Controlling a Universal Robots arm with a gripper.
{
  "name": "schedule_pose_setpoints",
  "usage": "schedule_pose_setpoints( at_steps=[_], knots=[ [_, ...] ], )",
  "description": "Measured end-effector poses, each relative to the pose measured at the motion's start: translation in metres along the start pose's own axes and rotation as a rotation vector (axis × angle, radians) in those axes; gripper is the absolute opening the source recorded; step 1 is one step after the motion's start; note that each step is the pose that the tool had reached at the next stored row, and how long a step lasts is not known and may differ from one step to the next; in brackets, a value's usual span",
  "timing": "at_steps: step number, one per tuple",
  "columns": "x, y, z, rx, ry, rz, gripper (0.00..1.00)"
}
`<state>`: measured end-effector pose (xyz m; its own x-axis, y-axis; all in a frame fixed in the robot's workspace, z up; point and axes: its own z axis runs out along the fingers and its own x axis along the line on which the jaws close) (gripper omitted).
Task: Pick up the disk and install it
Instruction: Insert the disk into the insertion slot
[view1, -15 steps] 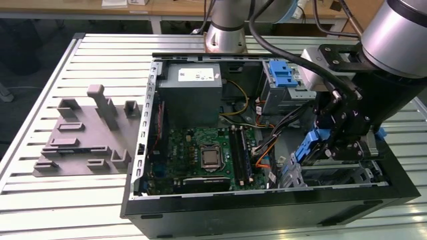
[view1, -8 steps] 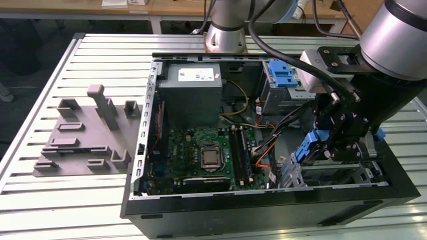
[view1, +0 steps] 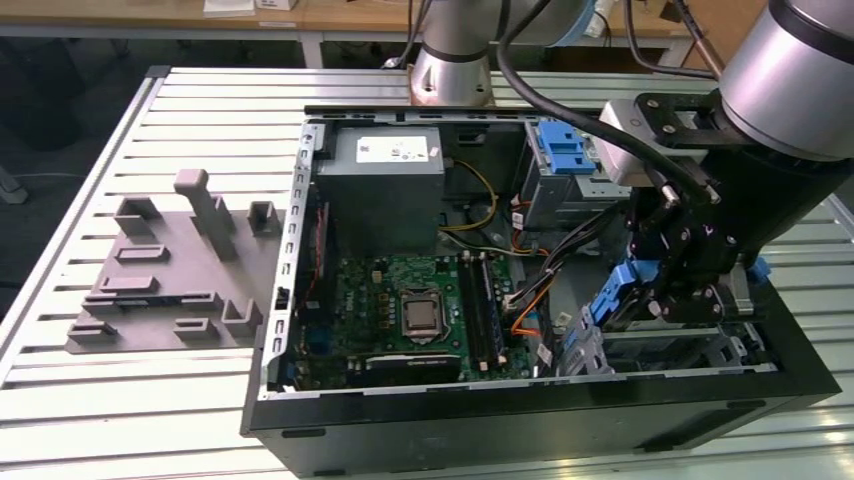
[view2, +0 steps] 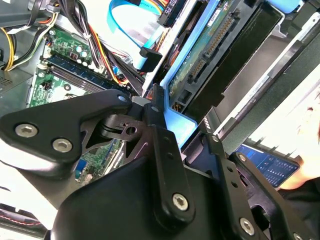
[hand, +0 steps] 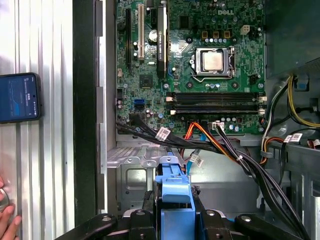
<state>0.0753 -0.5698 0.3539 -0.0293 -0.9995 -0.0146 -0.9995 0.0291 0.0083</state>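
The disk (view2: 210, 55), a flat drive in a blue rail frame, is held on edge over the open computer case (view1: 534, 400), at the drive bay (view1: 667, 350) in the corner by the exterior view's right – turned that way, it seems, to slide in. The gripper (hand: 175, 212) pinches it, black fingers (view2: 160, 135) pressed against the blue frame – 1 each side. A phone (hand: 19, 97) lies on the table (view1: 174, 110) beside the case

Arm reaches down from above, wrist vertical, gripper (view1: 667, 290) low, jaws closed on the disk (hand: 174, 192), blue frame.
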Motion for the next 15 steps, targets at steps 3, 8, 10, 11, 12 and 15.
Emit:
schedule_pose_setpoints(
  at_steps=[3,8,10,11,12,15],
  knots=[
    [0.0,0.0,0.0013,0.0,-0.0003,0.0,0.36],
    [0.0001,0.0,0.0028,0.0,0.0002,0.0,0.36],
    [0.0,0.0,0.003,0.0001,0.0,0.0,0.38],
    [0.0,-0.0001,0.003,0.0,-0.0001,0.0,0.43],
    [0.0,0.0,0.003,0.0,0.0,0.0,0.43],
    [0.0,0.0,0.003,0.0,0.0,0.0,0.5]
  ],
)
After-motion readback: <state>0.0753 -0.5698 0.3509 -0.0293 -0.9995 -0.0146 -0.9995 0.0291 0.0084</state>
